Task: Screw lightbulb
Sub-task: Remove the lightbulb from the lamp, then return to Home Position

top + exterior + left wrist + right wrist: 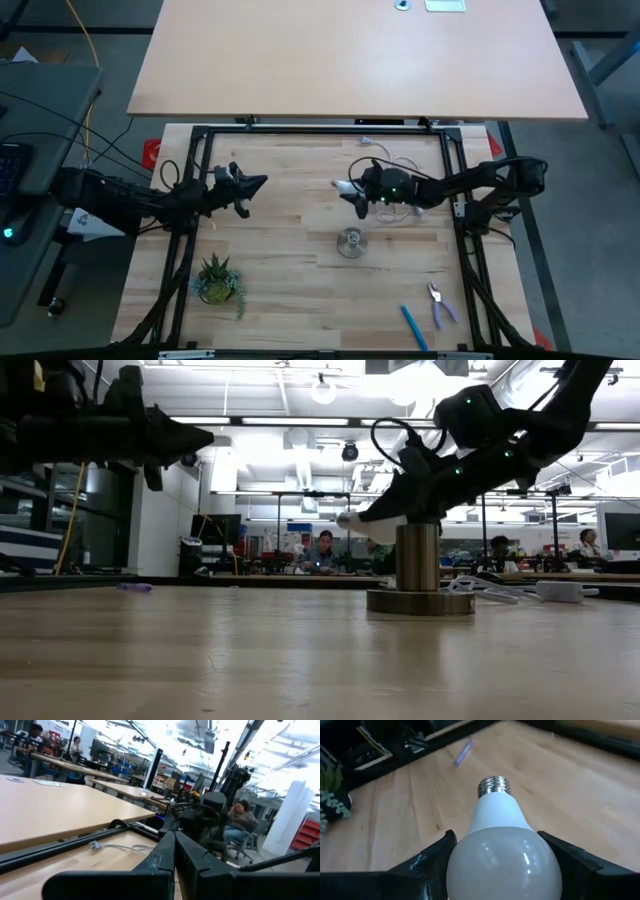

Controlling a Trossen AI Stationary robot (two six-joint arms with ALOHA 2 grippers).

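So we're sitting at the halfway mark: the right hand is gripping the bulb up in the air, just behind the socket, with its screw base pointing ahead. Nothing's threaded in yet, so lining up and twisting are looking like what's left. The left hand is hanging clenched and empty over the counter. We're counting one bulb, one socket, one plant, one pair of pliers, one blue pen.

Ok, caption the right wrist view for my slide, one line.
Right gripper holds the white pear-shaped lightbulb by its globe, silvery screw base pointing forward over the wooden table.
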